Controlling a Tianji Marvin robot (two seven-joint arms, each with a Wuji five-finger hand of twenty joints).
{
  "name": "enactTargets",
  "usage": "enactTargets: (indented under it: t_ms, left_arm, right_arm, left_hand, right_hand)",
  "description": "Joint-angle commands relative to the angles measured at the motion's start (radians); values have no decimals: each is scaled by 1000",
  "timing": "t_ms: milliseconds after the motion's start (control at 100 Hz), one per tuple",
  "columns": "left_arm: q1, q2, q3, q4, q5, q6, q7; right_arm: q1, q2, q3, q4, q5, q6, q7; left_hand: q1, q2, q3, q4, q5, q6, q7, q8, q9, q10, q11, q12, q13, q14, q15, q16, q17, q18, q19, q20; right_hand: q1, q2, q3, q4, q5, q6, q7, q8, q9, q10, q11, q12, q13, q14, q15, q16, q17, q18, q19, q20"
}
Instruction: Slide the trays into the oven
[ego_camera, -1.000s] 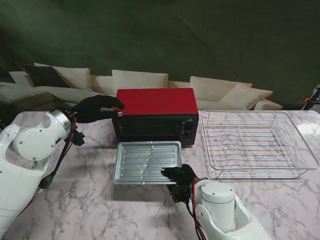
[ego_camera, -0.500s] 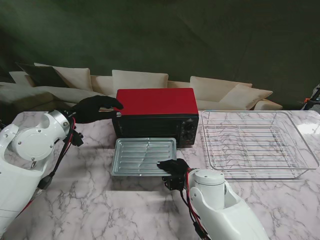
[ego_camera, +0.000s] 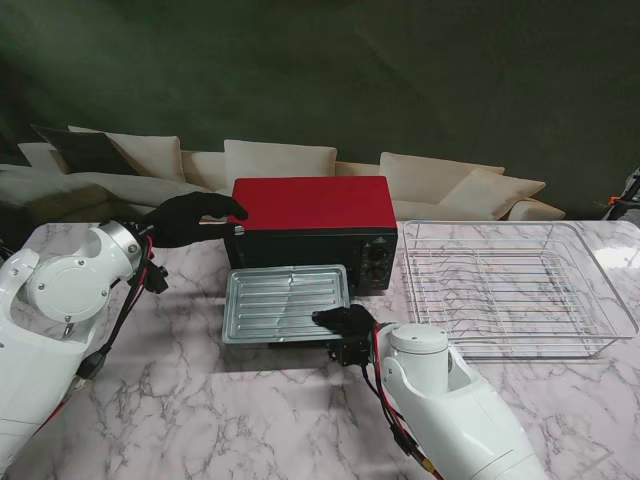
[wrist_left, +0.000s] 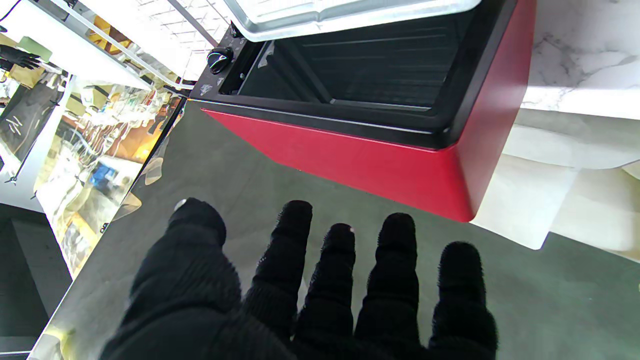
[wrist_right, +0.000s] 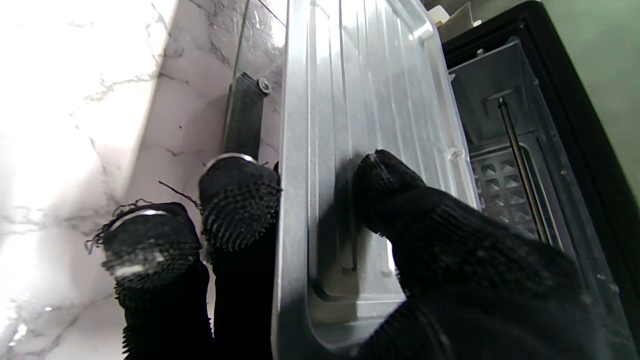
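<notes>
The right hand (ego_camera: 345, 322) is pinching the near right corner of the ribbed metal tray (ego_camera: 285, 302), thumb (wrist_right: 395, 200) on top and fingers (wrist_right: 240, 210) underneath, with the tray's far edge sitting at the mouth of the red oven (ego_camera: 312, 232). The left hand (ego_camera: 195, 215) is held in the air by the oven's top left corner, fingers spread and gripping nothing. A wire rack (ego_camera: 510, 288) is lying just right of the oven on the marble table (ego_camera: 200, 420).

A red oven (ego_camera: 314, 203) with a black front, a ribbed silver tray (ego_camera: 286, 303), white grey-veined marble table (ego_camera: 200, 400).
</notes>
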Motion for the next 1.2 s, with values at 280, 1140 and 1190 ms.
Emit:
enactTargets:
  t_ms: [280,1140,1190]
  left_arm:
    - [-2,-1,14,7,2,6,-11]
    - [-3,1,11,5,4,3,-21]
    - [-4,1,11,6,4,3,-22]
  right_arm:
    - [68,-13,3,86,27,-19,13]
    - [79,26,35,129,-29,-4,158]
    - [86,24,35,138,-26,-8,155]
  left_hand:
    - [16,37,-24,-10,19,-22,7,9,-3,-12,-4,-7,-9,-12,-13,-4,-20,-13,-13,10]
    - [15,37,-24,-10,20,-21,7,9,0,-11,-4,-6,-8,-14,-13,-3,-21,-13,-15,12]
    - [15,37,-24,-10,19,-22,7,9,-1,-10,-4,-6,-8,-13,-13,-4,-21,-13,-15,12]
  right_hand:
    - [79,102,91,35,110,-158,77,78,31,-9,93,47,54,-37,58,34,14,25,59,37]
    - [80,108,83,35,111,-153,64,91,28,-8,90,73,53,-36,69,37,6,23,69,52]
    - [80,108,82,35,111,-153,63,92,28,-8,90,73,53,-36,69,37,6,23,69,52]
